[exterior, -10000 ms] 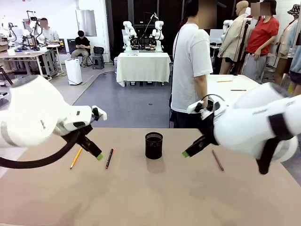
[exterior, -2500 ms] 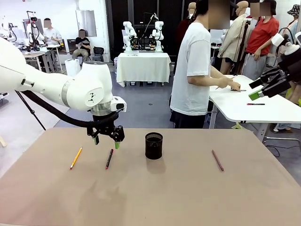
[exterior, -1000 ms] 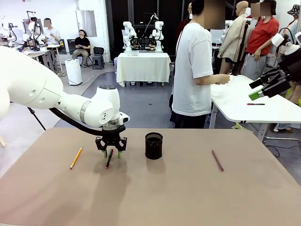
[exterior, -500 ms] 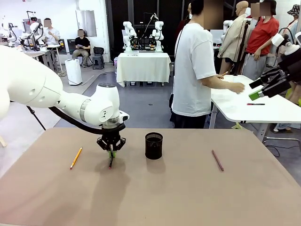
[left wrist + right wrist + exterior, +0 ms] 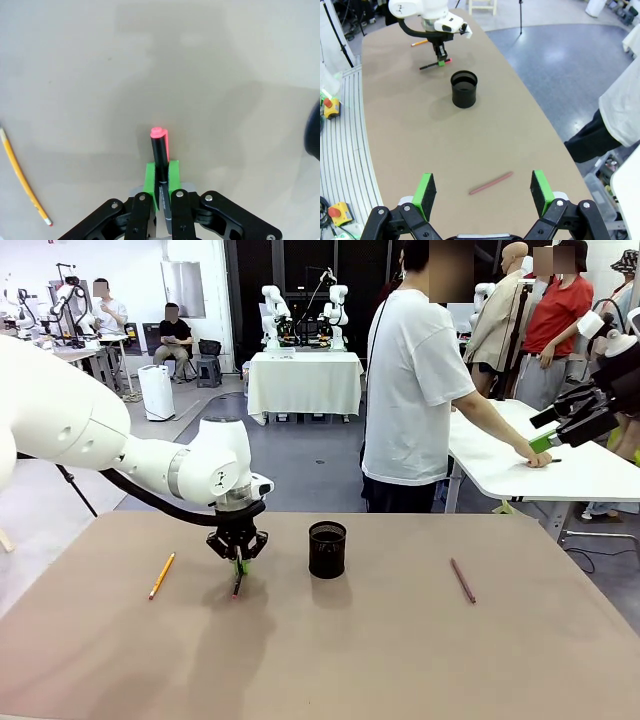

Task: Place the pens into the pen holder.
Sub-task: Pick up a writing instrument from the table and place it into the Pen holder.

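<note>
My left gripper [image 5: 238,562] is shut on the black pen [image 5: 236,583], low over the tan table [image 5: 380,660] and left of the pen holder. In the left wrist view the green pads [image 5: 151,180] pinch the black pen [image 5: 159,147], its red-pink end pointing away. The black mesh pen holder [image 5: 327,549] stands upright at mid-table. A yellow pencil [image 5: 161,575] lies farther left, and a reddish-brown pen [image 5: 462,580] lies to the right. My right gripper [image 5: 548,428] hangs open high at the far right. Its wrist view looks down on the reddish-brown pen [image 5: 490,183] and pen holder [image 5: 464,89].
A person in a white shirt [image 5: 410,390] stands beyond the far edge, hand on a white side table [image 5: 520,475] at the right. Bare tabletop stretches across the near half. The yellow pencil [image 5: 22,175] lies apart from my left gripper.
The left gripper's fingers closed from either side of the black pen onto it. The person turned and reached to the white side table. The right arm has moved up and aside.
</note>
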`<state>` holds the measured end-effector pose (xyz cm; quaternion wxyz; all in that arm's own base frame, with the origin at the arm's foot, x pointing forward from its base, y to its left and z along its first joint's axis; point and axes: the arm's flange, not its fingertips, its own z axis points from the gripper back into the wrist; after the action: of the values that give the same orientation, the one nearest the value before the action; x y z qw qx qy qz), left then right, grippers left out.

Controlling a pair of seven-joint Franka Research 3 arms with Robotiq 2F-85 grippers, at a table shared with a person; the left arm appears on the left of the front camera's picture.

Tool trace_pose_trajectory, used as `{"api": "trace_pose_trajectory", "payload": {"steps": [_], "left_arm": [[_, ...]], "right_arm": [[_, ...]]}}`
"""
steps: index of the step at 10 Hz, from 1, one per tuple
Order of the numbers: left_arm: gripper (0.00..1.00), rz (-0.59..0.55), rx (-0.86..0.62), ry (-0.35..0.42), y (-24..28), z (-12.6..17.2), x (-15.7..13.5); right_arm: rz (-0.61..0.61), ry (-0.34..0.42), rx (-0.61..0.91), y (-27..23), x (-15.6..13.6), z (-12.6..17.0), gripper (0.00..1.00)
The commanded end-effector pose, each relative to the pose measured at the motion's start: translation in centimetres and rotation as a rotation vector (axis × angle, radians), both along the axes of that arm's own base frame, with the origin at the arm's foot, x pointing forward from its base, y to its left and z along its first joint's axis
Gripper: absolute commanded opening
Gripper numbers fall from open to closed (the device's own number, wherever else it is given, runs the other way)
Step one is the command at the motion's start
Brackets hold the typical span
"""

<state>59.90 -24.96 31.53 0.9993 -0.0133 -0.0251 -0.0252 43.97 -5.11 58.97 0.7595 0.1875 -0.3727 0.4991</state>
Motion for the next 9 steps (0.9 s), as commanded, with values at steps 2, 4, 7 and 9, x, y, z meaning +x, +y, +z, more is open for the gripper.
{"api": "trace_pose_trajectory", "payload": {"steps": [2, 4, 7, 9], "left_arm": [[0.00, -0.268, -0.248, -0.033, 1.2, 5.4, -2.8], [0.00, -0.467, -0.419, -0.212, 2.8, 9.6, -4.3], [0.00, -0.744, -0.796, -0.572, 5.1, 14.1, -6.3], [0.00, -0.786, -0.926, -0.864, 6.3, 14.8, -7.1]], "right_arm": [[0.006, -0.011, 0.013, 0.1, 0.0, 0.1, 1.00], [0.006, -0.011, 0.013, 0.1, 0.0, 0.1, 1.00], [0.006, -0.011, 0.013, 0.1, 0.0, 0.1, 1.00], [0.006, -0.011, 0.013, 0.1, 0.0, 0.1, 1.00]]}}
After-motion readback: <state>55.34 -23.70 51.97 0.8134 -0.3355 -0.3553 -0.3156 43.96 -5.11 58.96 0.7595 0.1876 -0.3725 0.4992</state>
